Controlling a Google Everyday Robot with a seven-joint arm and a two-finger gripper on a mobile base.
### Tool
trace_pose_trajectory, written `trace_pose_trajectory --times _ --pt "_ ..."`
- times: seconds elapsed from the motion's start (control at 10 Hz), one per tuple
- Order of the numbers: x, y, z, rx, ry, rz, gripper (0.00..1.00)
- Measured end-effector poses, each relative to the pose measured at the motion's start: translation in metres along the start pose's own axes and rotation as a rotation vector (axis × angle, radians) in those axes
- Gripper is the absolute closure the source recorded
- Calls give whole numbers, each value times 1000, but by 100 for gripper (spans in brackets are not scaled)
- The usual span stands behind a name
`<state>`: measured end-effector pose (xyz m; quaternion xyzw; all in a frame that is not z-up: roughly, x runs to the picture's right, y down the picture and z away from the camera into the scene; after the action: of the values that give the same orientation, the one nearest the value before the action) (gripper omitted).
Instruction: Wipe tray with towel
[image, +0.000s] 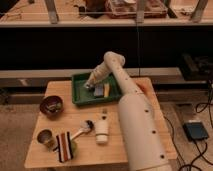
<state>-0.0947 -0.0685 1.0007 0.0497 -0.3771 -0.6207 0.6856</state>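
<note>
I see the dark-green tray (80, 95), shallow, rectangular, raised rim, flat at the wooden table's (56, 91) far edge. My gripper (90, 85) is low inside it, just beside a greyish towel (99, 91).
</note>
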Motion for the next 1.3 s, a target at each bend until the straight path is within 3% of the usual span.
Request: trace_pose_trajectory --times 0.3,0.5,0.9,1.3 --pt "2 -27 20 24 -17 -12 100" --pt "-20 -31 20 54 -41 -36 100" --pt "-59 -15 5 87 -72 -44 100" --pt "-38 28 -23 48 -25 -3 100"
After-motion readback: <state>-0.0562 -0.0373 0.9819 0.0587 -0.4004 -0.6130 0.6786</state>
